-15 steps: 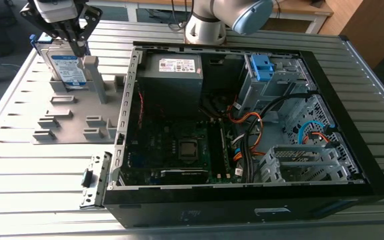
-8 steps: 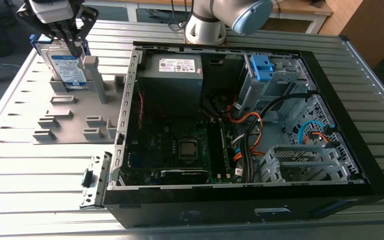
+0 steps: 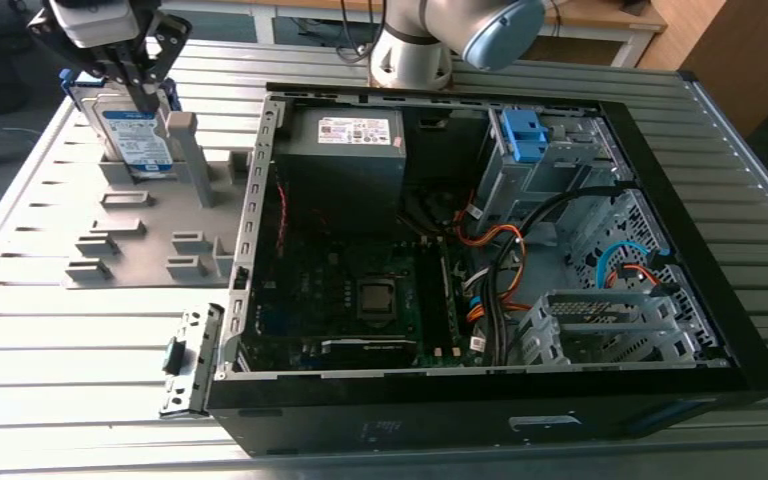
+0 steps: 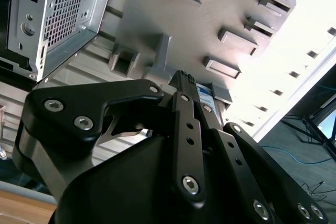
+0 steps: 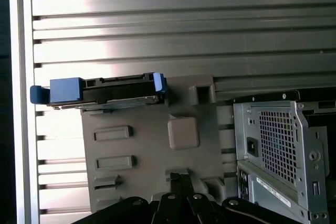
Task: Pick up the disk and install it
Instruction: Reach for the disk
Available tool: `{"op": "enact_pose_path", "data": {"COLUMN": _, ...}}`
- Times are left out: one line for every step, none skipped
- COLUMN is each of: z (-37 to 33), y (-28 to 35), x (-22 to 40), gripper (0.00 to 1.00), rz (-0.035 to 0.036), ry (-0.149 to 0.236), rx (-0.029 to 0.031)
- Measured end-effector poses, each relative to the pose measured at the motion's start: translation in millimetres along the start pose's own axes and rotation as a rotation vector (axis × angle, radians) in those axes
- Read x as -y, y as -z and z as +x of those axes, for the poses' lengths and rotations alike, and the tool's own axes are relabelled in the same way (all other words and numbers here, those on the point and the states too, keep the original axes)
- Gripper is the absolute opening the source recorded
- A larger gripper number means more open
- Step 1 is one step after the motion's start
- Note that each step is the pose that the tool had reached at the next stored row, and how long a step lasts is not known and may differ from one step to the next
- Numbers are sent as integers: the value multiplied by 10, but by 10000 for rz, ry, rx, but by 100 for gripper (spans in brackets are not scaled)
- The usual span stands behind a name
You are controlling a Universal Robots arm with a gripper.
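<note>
The jaws of the gripper are clenched together with nothing between them; both wrist views show the fingertips meeting. The gripper hangs just above the disk, apart from it. The disk stands on edge in a slot of the grey fixture. The fixture lies on the slatted table, on the exterior view's left of the open computer case.

Claw pointing straight down, drawn fully closed
</note>
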State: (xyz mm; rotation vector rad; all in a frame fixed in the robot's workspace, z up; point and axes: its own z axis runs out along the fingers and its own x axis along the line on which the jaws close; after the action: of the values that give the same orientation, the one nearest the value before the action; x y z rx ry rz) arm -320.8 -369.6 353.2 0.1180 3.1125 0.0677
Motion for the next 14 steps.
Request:
{"op": "enact_pose_path", "data": {"z": 7, "y": -2, "x": -1, "gripper": 11, "rz": 0, "ry": 0, "rx": 0}}
{"op": "enact_pose_path", "data": {"z": 14, "y": -4, "x": -1, "gripper": 11, "rz": 0, "ry": 0, "rx": 1}}
{"op": "enact_pose_path", "data": {"z": 21, "y": -6, "x": -2, "gripper": 11, "rz": 0, "ry": 0, "rx": 0}}
{"op": "enact_pose_path", "data": {"z": 27, "y": -9, "x": -3, "gripper": 11, "rz": -1, "ry": 0, "rx": 1}}
{"op": "enact_pose_path", "data": {"z": 33, "y": -11, "x": -3, "gripper": 11, "rz": -1, "ry": 0, "rx": 1}}
{"op": "enact_pose_path", "data": {"z": 39, "y": -13, "x": -4, "gripper": 11, "rz": -1, "ry": 0, "rx": 0}}
{"op": "enact_pose_path", "data": {"z": 44, "y": -15, "x": -5, "gripper": 11, "rz": 0, "ry": 1, "rx": 0}}
{"op": "enact_pose_path", "data": {"z": 50, "y": -17, "x": -6, "gripper": 11, "rz": 0, "ry": 0, "rx": 0}}
{"op": "enact_pose_path", "data": {"z": 55, "y": -19, "x": -7, "gripper": 11, "rz": 0, "ry": 0, "rx": 0}}
{"op": "enact_pose_path", "data": {"z": 61, "y": -21, "x": -8, "gripper": 11, "rz": 0, "ry": 0, "rx": 0}}
{"op": "enact_pose_path", "data": {"z": 67, "y": -23, "x": -9, "gripper": 11, "rz": 1, "ry": 0, "rx": 0}}
{"op": "enact_pose_path", "data": {"z": 73, "y": -25, "x": -10, "gripper": 11, "rz": 1, "ry": 0, "rx": 0}}
{"op": "enact_pose_path", "data": {"z": 79, "y": -28, "x": -10, "gripper": 11, "rz": 0, "ry": 0, "rx": 0}}
{"op": "enact_pose_path", "data": {"z": 85, "y": -30, "x": -11, "gripper": 11, "rz": 0, "ry": 1, "rx": 0}}
